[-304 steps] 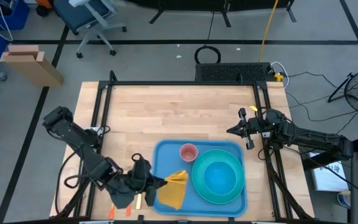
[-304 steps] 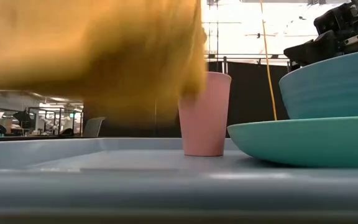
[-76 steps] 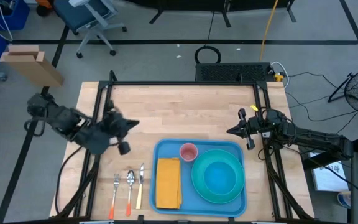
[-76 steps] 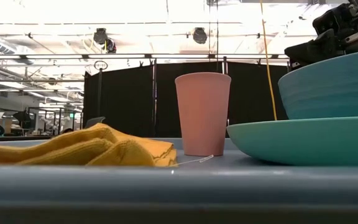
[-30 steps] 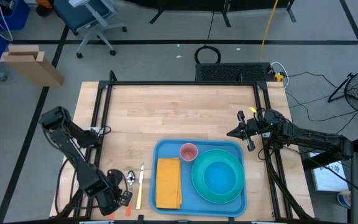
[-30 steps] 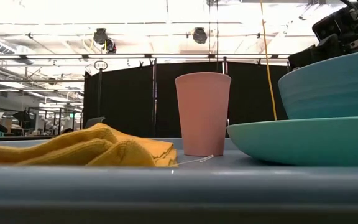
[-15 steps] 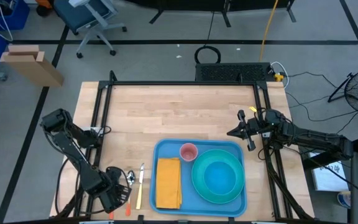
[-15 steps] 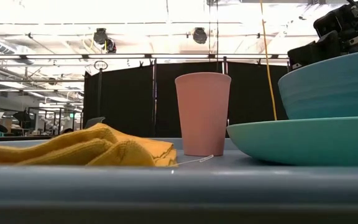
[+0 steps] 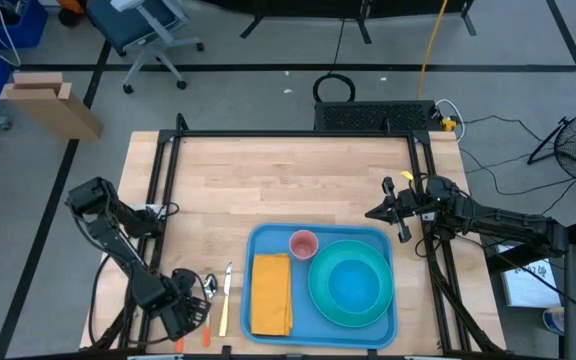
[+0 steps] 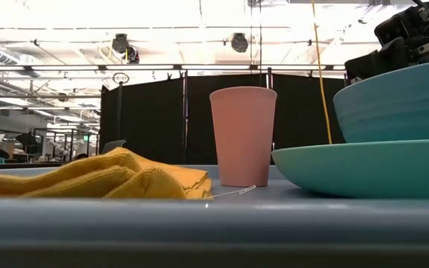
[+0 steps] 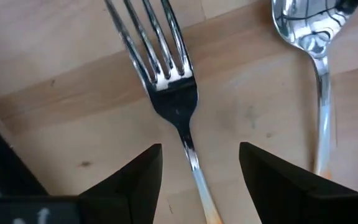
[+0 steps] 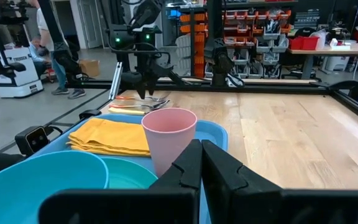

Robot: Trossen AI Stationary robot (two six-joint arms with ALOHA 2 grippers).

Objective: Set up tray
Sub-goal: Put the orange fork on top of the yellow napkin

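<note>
A blue tray (image 9: 264, 240) lies at the wooden table's (image 9: 288, 180) near edge, holding a turquoise plate (image 9: 320, 297), bowl (image 9: 353, 284), yellow napkin (image 9: 271, 292) and pink cup (image 9: 302, 243); the left gripper (image 11: 194, 163) hovers spread around a fork (image 11: 169, 93) beside it; the right gripper (image 12: 202, 163) waits pressed together.

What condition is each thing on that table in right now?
tray: flat on the table, loaded.
napkin: folded, lying in the tray.
pink cup: upright, empty.
bowl: upright, sitting on the plate.
fork: lying flat between the left gripper's open fingers.
right gripper: shut, empty, waiting beyond the tray.
</note>
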